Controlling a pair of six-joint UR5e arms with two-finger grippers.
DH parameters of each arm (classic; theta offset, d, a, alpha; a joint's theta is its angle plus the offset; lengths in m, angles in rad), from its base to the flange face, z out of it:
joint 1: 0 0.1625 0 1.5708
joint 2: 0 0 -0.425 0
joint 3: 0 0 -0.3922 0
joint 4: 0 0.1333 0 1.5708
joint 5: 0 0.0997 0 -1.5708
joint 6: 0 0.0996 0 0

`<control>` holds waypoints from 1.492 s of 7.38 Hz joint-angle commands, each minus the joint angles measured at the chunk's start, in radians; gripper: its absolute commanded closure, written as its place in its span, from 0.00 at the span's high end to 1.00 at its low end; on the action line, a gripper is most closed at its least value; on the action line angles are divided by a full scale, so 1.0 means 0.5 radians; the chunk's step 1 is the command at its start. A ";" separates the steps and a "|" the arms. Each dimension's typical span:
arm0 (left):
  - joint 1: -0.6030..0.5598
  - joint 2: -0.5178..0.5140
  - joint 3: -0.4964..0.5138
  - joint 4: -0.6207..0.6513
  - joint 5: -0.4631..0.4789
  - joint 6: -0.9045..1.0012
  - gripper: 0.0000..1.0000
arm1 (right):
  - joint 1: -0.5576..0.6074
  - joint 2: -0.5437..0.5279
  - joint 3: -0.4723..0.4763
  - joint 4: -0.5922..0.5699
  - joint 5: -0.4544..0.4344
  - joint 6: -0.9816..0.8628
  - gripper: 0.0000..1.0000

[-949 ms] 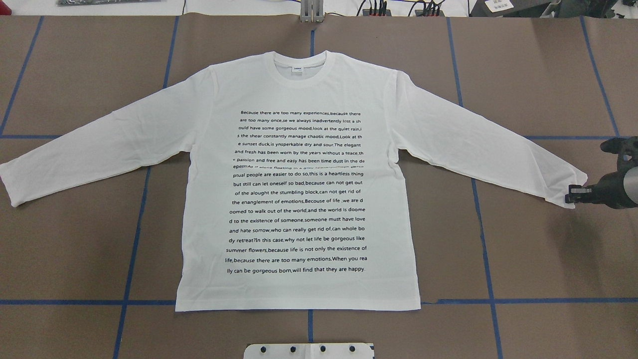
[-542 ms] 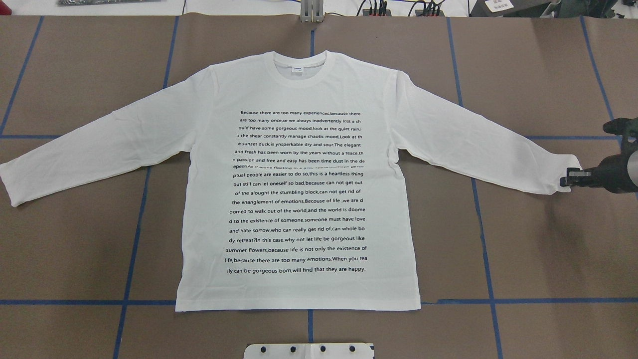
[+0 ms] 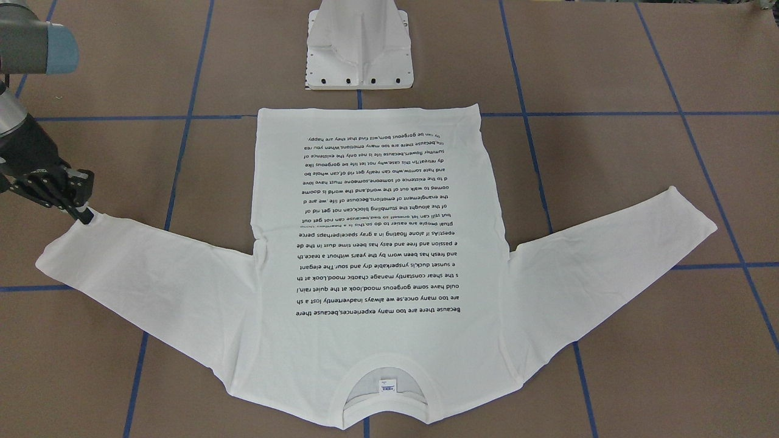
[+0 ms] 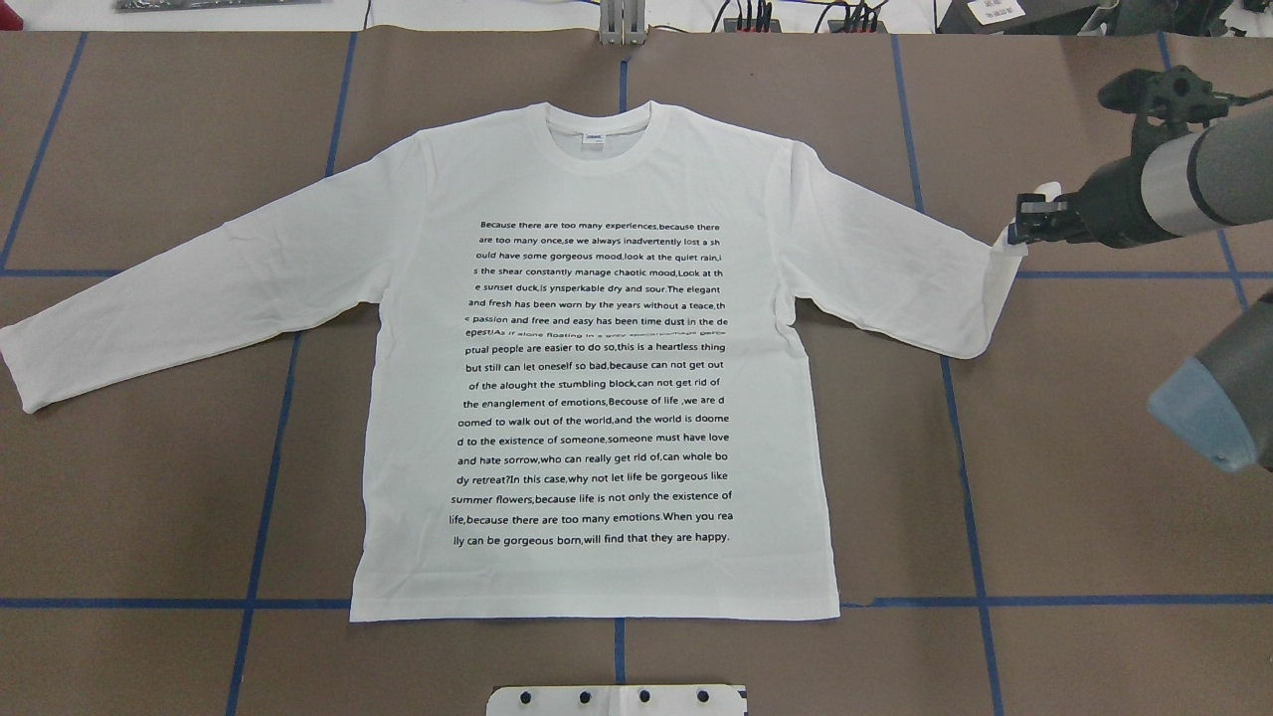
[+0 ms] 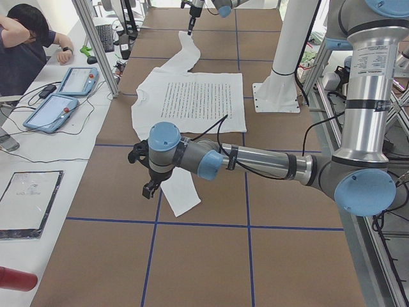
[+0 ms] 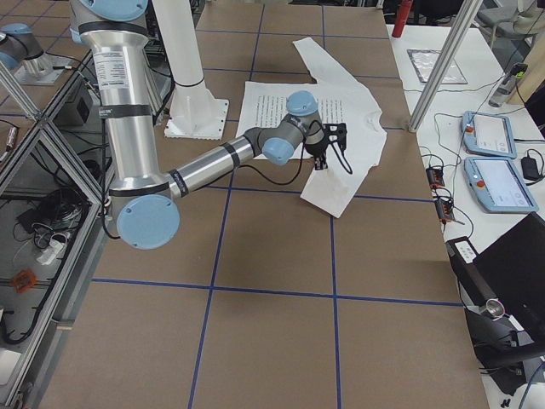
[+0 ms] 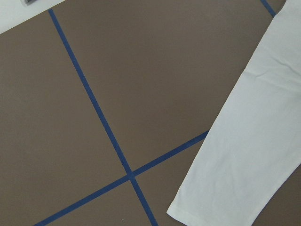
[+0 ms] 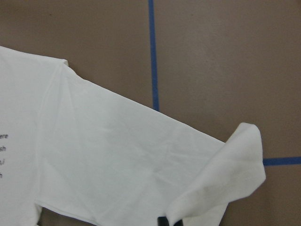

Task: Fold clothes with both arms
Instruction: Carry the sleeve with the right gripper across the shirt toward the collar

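The shirt sleeve [image 4: 895,268], pinched by the right pincer [image 4: 1016,234], should be carried taut from the desk's [image 4: 1094,497] right edge inward; the left pincer is empty, but whether it is open or closed cannot be told.

Pinched by the right gripper [image 4: 1024,231], the cuff [image 4: 1006,261] of the white T-shirt [image 4: 597,179] has been lifted off the table and carried toward the collar side. The sleeve end [image 4: 980,318] is now bent upward, and the right arm's elbow [image 4: 1208,408] has been swung into the overhead view.

T-shirt [image 3: 377,347] cuff in right jaws
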 commanded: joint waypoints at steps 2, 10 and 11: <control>-0.001 0.000 0.001 0.000 0.000 0.003 1.00 | -0.319 0.912 -0.176 -0.880 -0.486 0.006 0.00; -0.001 0.018 0.022 0.000 0.000 0.012 1.00 | -0.838 2.030 -1.653 -0.224 -1.162 0.258 0.00; -0.001 0.018 0.022 0.000 0.000 0.012 1.00 | -0.896 2.070 -1.723 -0.224 -1.223 0.258 0.00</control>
